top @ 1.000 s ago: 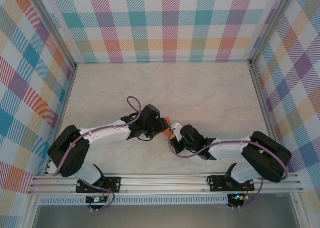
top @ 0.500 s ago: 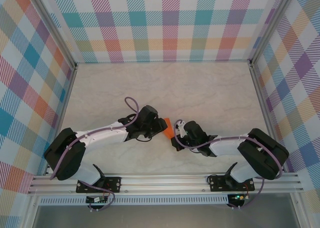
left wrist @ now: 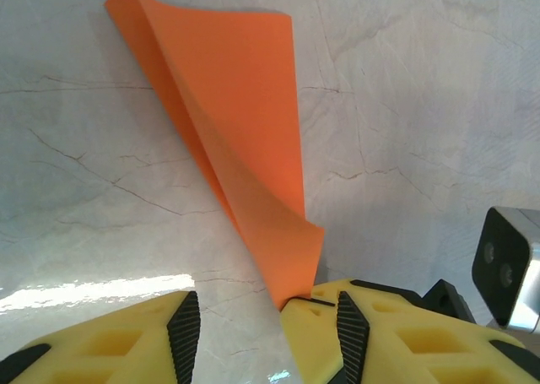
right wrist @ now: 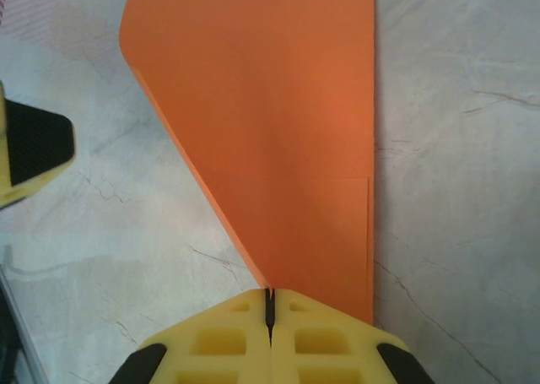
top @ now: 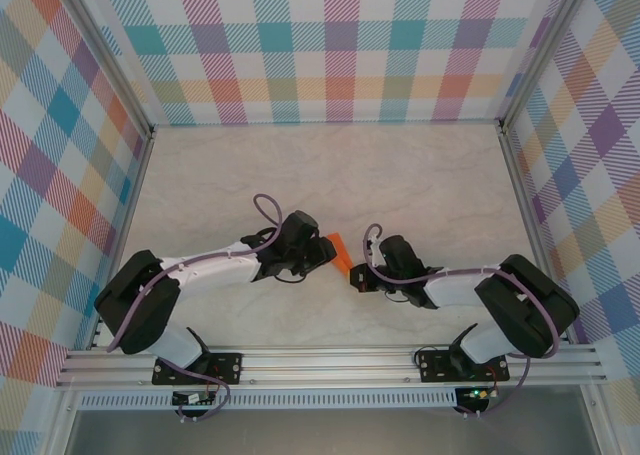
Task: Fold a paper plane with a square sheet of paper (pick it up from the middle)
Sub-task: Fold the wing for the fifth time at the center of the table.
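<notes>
Top view: left arm comes in from the left; left gripper (top: 322, 249) sits just beside the left edge of the bright-orange folded paper wedge (top: 341, 252), mid-table on the white marble-pattern tabletop (top: 420, 185).

Left wrist view: I see the left jaws standing apart, with bare tabletop in the gap next to the left black pad (left wrist: 184, 321); the wedge (left wrist: 236, 131) has its wide end far up-left and narrows down towards me; its tip meets a yellow fingertip right by the other pad; I cannot tell whose fingertip that is; one layer curls up off the other along the crease.

Centre: the wedge lies between the two grippers, low over the table; I cannot tell if it rests flat.

Right: right gripper (top: 358, 273) comes in from the right; in its wrist view the jaws are pressed together, clamped on the wedge's narrow end; the paper fans out away from the fingers, with its right edge straight and its left edge diagonal.
</notes>
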